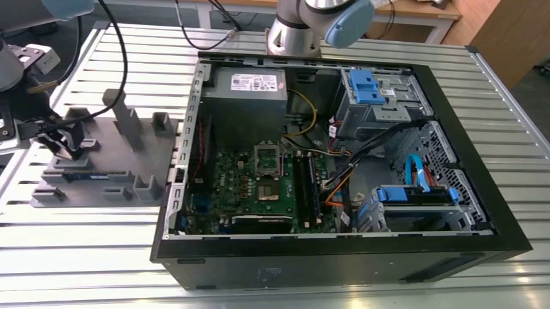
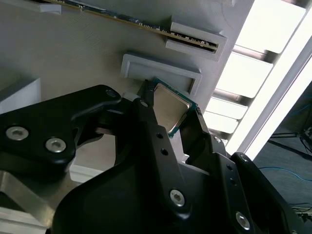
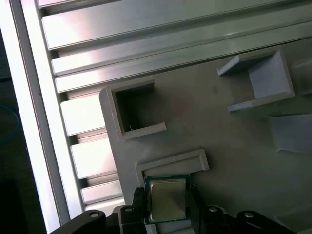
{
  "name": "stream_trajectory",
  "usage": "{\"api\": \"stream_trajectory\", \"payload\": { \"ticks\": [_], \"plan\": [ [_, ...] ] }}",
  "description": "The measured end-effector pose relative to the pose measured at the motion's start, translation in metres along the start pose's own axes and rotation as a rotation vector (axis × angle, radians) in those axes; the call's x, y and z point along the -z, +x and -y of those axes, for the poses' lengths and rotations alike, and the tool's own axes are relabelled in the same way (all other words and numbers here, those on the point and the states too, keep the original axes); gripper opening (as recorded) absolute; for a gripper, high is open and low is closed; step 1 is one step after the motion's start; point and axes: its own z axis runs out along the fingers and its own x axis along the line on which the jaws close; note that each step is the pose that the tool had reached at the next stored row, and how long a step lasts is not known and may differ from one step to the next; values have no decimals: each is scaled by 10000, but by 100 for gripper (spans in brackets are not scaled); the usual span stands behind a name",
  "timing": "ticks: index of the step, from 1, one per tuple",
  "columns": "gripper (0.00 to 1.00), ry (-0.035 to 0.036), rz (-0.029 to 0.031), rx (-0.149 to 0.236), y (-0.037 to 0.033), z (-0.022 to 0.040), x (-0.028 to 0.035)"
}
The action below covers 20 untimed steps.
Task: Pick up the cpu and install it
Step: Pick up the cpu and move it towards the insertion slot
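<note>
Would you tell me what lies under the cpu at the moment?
The grey tray lies under the cpu, beside a raised rim. The surface directly beneath is covered by the chip.

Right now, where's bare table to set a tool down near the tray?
Bare table slats on the near side of the grey tray, at the exterior view's lower left. Slats beyond it carry a cable. Crowded: the tray's posts, the gripper at the cpu, the open case.

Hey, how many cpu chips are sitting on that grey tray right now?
1. The cpu sits by the grey tray's raised corner stop, with the gripper jaws pressed on two opposite sides. The gripper may hide more.
</note>
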Motion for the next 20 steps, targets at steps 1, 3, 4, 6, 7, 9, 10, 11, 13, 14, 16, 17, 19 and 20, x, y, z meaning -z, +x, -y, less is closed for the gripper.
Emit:
{"api": "stream_trajectory", "payload": {
  "ticks": [1,3,4,6,7,9,10,11,13,14,16,17,19,20],
  "plan": [
    [47,-2,-2,55,-3,0,-1],
    [47,-7,-6,166,-10,-1,-4],
    [47,-8,-9,222,-13,-1,-5],
    [47,-13,-14,341,-19,-2,-8],
    [47,-16,-16,402,-22,-3,-9],
    [47,-21,-22,529,-29,-4,-12],
    [47,-23,-23,589,-32,-5,-14],
    [47,-24,-24,627,-32,-5,-14],
    [47,-25,-25,631,-32,-5,-14],
    [47,-25,-24,633,-33,-5,-15],
    [47,-27,-22,633,-33,-5,-8],
    [47,-28,-22,633,-34,-6,2],
    [47,-27,-23,633,-34,-6,19],
    [47,-28,-22,633,-34,-6,18]
  ]
}}
